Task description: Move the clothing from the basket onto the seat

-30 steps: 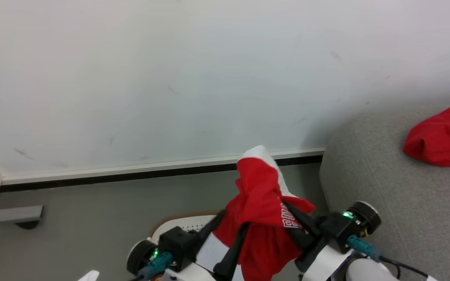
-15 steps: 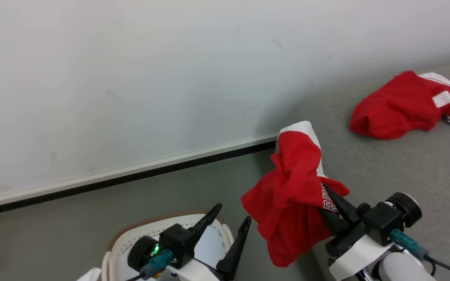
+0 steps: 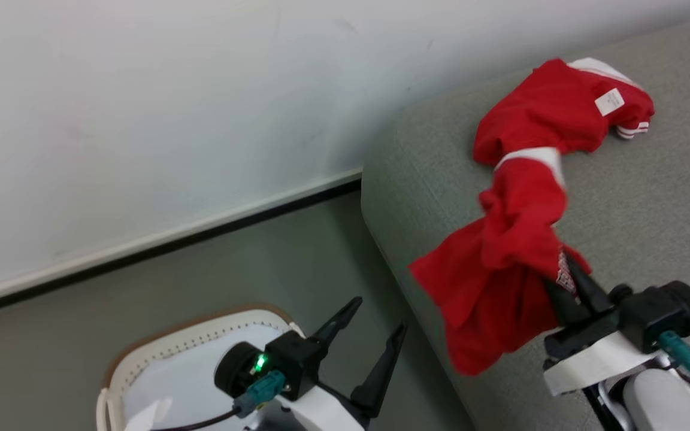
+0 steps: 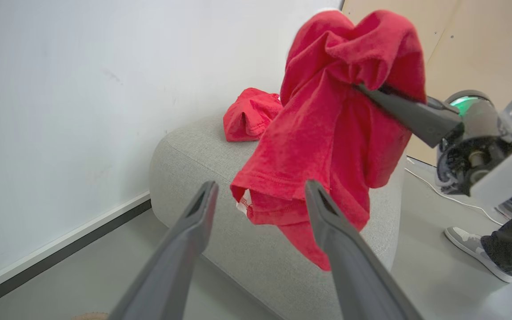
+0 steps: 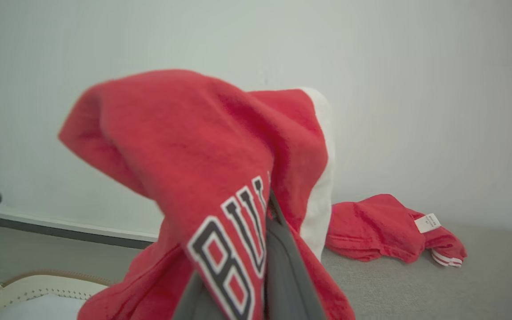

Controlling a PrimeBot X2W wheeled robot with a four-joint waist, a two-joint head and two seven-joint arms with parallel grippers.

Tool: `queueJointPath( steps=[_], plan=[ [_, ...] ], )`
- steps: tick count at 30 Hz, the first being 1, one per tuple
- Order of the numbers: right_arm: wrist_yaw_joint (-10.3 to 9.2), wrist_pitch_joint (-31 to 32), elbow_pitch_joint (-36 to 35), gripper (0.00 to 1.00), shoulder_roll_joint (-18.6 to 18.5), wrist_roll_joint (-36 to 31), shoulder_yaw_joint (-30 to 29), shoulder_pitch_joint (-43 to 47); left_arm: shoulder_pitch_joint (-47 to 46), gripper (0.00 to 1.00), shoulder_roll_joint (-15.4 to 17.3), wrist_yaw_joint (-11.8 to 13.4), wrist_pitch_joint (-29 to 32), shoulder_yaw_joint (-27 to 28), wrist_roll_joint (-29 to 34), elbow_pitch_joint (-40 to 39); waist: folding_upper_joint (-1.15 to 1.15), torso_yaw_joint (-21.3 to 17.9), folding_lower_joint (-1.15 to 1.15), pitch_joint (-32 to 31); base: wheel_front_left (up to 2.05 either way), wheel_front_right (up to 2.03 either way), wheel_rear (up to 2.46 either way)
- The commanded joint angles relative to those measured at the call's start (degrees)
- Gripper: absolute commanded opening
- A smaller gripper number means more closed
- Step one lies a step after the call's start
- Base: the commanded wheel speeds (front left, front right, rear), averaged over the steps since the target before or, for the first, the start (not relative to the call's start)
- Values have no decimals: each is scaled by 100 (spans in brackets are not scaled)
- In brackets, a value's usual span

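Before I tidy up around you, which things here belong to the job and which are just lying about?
Job: sofa, basket, held red garment, second red garment lying on the sofa.
Just about: white floor cable, a person's shoe, skirting board.

A grey sofa (image 3: 650, 209) fills the right side, with a white wall (image 3: 141, 120) and grey-green floor (image 3: 231, 263) to the left. At the lower right, the right gripper (image 3: 563, 278) pinches a bunched red garment (image 3: 501, 269) with white lettering, which hangs above the sofa's left edge. A second red garment (image 3: 554, 108) lies crumpled near the sofa's far edge. At the bottom, the left gripper (image 3: 379, 314) has its fingers spread wide and empty, next to the cream basket (image 3: 201, 335).
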Motion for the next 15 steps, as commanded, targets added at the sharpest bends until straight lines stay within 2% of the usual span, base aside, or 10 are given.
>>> queueJointPath(
  steps=[1,10,15],
  plan=[
    [-15,-8,14,0,148,-126,-324,-46,-144,100,36,-29,-9,2,77,-31,0,61,0,351,0,0,0],
    [-15,-97,522,0,550,-900,-2377,-1170,-813,100,106,-203,32,-108,221,-42,0,613,0,1480,0,0,0],
    [-15,-16,1037,0,429,-1090,-3544,-2267,-1137,100,108,-252,15,-141,256,-11,0,968,0,1953,0,0,0]
  ],
)
